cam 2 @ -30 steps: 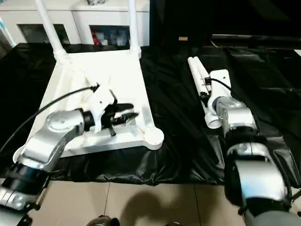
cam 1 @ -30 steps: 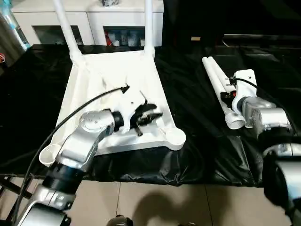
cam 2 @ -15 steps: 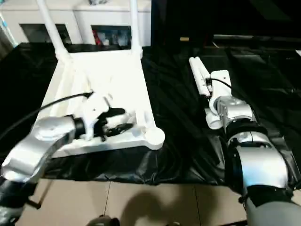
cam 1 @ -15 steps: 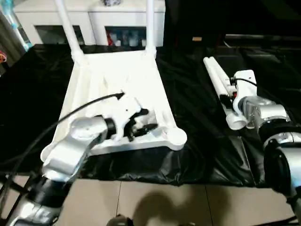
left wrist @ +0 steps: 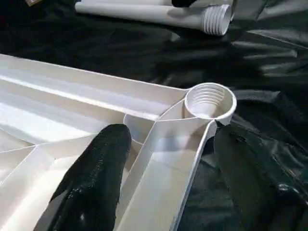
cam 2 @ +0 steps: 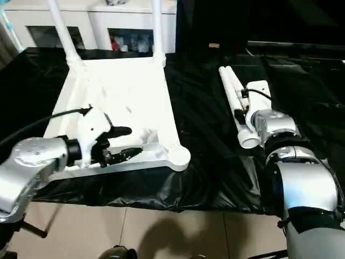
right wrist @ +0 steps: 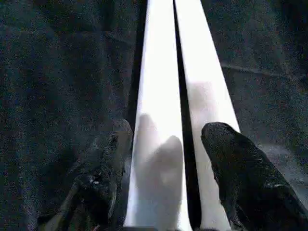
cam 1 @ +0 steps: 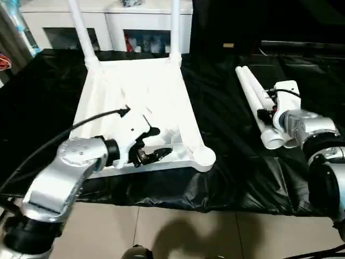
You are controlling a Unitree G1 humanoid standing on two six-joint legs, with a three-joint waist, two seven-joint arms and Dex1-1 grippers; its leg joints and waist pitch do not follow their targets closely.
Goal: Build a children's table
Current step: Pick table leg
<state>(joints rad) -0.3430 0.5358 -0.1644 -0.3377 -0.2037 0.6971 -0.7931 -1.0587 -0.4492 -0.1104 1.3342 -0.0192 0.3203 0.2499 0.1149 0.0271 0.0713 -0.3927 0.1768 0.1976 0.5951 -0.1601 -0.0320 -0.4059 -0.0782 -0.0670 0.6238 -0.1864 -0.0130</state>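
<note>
While the left end effector (cam 1: 151, 147) has drawn back to the tabletop's (cam 1: 135, 97) near rim, fingers apart astride its wall, the right end effector (right wrist: 166, 159) gapes over 2 loose legs (cam 1: 257, 108) on the counter (cam 1: 232, 162); 2 sockets remain unfilled.

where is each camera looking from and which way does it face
Head eyes: on the head, looking forward and down at the upturned tabletop, both silver forearms showing.
Left wrist: along the open left gripper, straddling the tabletop's rim by an empty corner socket.
Right wrist: along the open right gripper, over two loose legs.
Shared: those legs also lie at the head view's right.
</note>
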